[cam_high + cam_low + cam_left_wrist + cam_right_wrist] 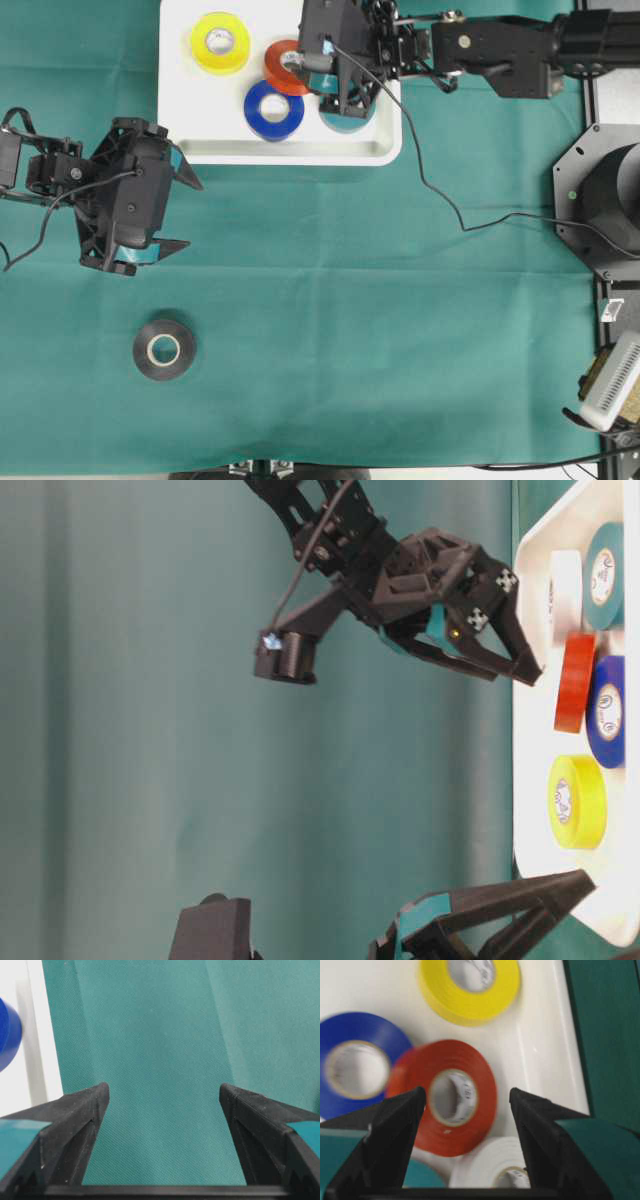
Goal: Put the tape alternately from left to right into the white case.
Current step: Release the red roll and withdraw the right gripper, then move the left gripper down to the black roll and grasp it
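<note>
The white case [190,120] sits at the top edge of the green cloth [380,330], and it's getting crowded: yellow roll [221,42] near the far-left corner, blue roll [274,110] in the middle, red roll [284,66] touching the blue one, plus teal [603,576] and white [495,1170] rolls on the right side. The right gripper [467,1105] hangs over the red roll with its jaws spread wide, nothing in them. The left gripper [182,215] hovers over bare cloth just off the case's near-left corner, also spread and empty. The black roll [164,350] lies flat lower left, well apart from everything, loads of open cloth around it.
</note>
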Action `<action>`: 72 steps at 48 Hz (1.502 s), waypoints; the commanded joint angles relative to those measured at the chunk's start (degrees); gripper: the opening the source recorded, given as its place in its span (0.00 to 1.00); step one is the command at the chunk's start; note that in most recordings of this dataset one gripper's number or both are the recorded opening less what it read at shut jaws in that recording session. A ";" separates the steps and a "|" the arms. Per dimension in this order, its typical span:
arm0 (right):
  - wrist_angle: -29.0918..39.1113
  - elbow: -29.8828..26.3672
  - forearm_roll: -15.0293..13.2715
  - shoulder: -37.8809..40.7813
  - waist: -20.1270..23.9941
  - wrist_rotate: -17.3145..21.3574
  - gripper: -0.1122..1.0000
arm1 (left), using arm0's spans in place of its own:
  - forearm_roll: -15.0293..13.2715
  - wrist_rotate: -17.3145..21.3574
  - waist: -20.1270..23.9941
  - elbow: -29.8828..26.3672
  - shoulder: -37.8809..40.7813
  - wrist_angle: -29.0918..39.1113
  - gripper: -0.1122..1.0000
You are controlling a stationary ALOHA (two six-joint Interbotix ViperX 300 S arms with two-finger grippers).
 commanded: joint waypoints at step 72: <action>-1.05 9.93 0.26 -11.25 27.60 4.83 0.75 | 0.00 -0.09 -0.53 -0.53 -0.79 -0.35 0.72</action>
